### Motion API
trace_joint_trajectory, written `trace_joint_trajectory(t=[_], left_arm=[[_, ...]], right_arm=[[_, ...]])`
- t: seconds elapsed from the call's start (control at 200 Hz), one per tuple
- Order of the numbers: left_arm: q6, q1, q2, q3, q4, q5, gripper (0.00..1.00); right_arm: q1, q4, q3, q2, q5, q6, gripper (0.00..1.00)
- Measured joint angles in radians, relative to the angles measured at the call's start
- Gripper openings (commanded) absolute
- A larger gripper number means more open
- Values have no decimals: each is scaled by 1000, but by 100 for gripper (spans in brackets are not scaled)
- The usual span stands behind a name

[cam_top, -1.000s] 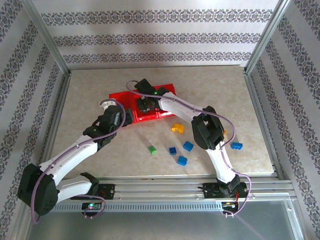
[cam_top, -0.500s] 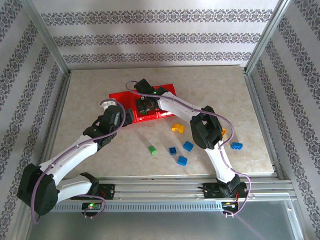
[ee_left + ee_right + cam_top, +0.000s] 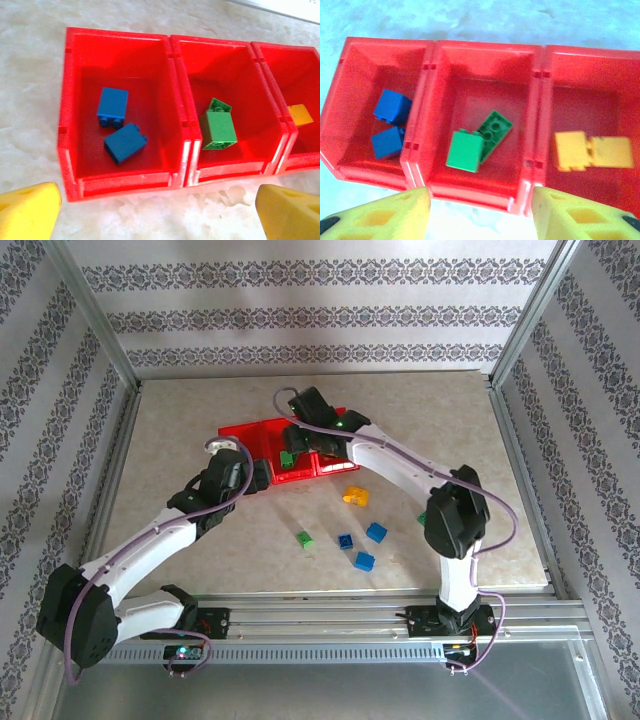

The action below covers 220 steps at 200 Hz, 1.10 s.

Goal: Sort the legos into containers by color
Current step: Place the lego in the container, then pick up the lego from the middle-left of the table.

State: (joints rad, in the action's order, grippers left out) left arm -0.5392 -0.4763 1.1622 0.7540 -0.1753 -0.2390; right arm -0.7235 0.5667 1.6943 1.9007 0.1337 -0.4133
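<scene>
Over the containers [image 3: 485, 47], our right end effector [image 3: 479, 212] hangs wide and empty, the left end effector [image 3: 157, 212] likewise; we judge ourselves between picks. Next, reach the loose legos [image 3: 376, 532] at five o'clock on the counter [image 3: 180, 420].

— Right arm, what moved?
— Its elbow [image 3: 455, 520] swung out to the right and toward the near rail.
— And the right pincer [image 3: 300, 445]?
— It shifted right and a touch farther back over the containers [image 3: 240, 432]. A green lego [image 3: 287, 457] in the middle compartment, covered before, now shows from above.
— Loose legos?
— The blue lego at far right is now hidden behind that elbow.
</scene>
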Motion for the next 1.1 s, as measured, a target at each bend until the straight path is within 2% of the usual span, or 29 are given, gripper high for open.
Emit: trace_joint_trajectory(t=[0.225, 0.355, 0.68, 0.904, 1.099], left_arm=[[51, -47, 90, 73, 5, 95, 100], [106, -110, 161, 122, 5, 188, 99], [341, -244, 327, 206, -56, 457, 96], [547, -349, 411, 241, -114, 505, 96], [665, -388, 418, 196, -46, 532, 94]], right_arm=[[53, -26, -290, -203, 90, -73, 77], [87, -19, -447, -328, 138, -120, 98], [185, 3, -644, -577, 223, -206, 98], [251, 13, -713, -669, 241, -243, 98], [270, 13, -751, -730, 244, -262, 98]])
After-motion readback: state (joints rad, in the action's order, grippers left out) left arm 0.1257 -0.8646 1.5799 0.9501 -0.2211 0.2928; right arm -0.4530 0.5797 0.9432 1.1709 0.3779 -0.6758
